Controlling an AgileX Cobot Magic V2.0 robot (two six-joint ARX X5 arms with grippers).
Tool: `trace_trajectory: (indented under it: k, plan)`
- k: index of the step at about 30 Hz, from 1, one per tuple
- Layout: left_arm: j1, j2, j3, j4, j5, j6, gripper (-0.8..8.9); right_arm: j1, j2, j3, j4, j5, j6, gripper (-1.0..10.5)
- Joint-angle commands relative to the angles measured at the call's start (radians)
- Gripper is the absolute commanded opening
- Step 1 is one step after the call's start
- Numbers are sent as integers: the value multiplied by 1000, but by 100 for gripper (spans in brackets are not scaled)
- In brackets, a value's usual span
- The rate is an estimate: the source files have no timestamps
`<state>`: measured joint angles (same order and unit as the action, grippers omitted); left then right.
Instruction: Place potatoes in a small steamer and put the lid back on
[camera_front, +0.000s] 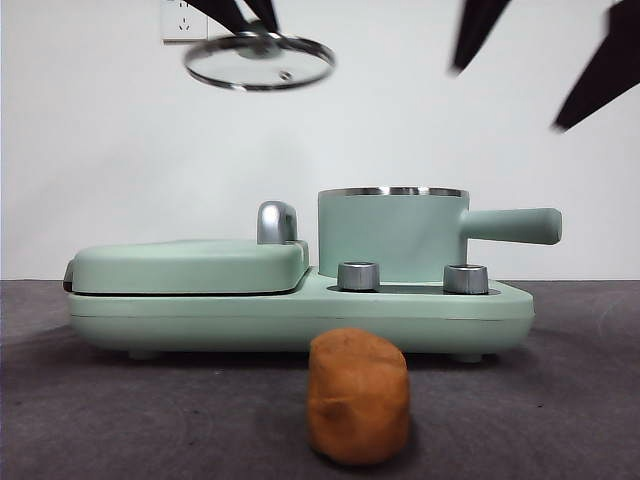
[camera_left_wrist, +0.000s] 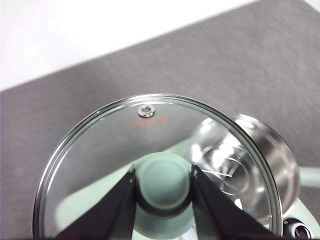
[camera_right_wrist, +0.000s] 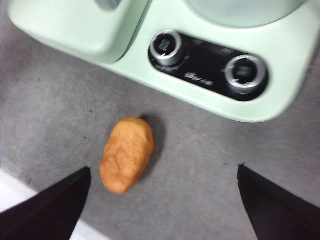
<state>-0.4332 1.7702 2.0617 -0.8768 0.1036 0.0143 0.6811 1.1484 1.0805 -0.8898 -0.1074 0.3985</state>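
Note:
My left gripper (camera_left_wrist: 163, 182) is shut on the mint-green knob of the clear glass lid (camera_left_wrist: 100, 160), holding the lid (camera_front: 259, 62) high in the air, up and to the left of the small steamer (camera_front: 392, 232). The steamer's pot stands uncovered on the green appliance, its long handle pointing right; through the glass its steel rim (camera_left_wrist: 272, 155) shows below. One orange-brown potato (camera_front: 358, 396) lies on the grey mat in front of the appliance. My right gripper (camera_right_wrist: 165, 200) hangs open well above the potato (camera_right_wrist: 127, 154), its jaws far apart.
The mint-green appliance base (camera_front: 300, 315) carries a flat griddle cover (camera_front: 185, 265) with a chrome handle on the left and two steel dials (camera_right_wrist: 166, 46) on its front panel. A white wall stands behind. The mat's near edge (camera_right_wrist: 10, 187) meets white table.

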Motion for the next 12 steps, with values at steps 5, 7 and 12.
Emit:
trace_trajectory:
  k: [5, 7, 12]
  plan:
    - [56, -31, 39, 1, 3, 3, 6, 156, 221, 21, 117, 37, 126, 468]
    - [70, -31, 39, -14, 3, 3, 6, 185, 283, 21, 150, 44, 137, 467]
    - [87, -31, 38, -20, 3, 3, 6, 235, 415, 21, 188, 95, 148, 467]
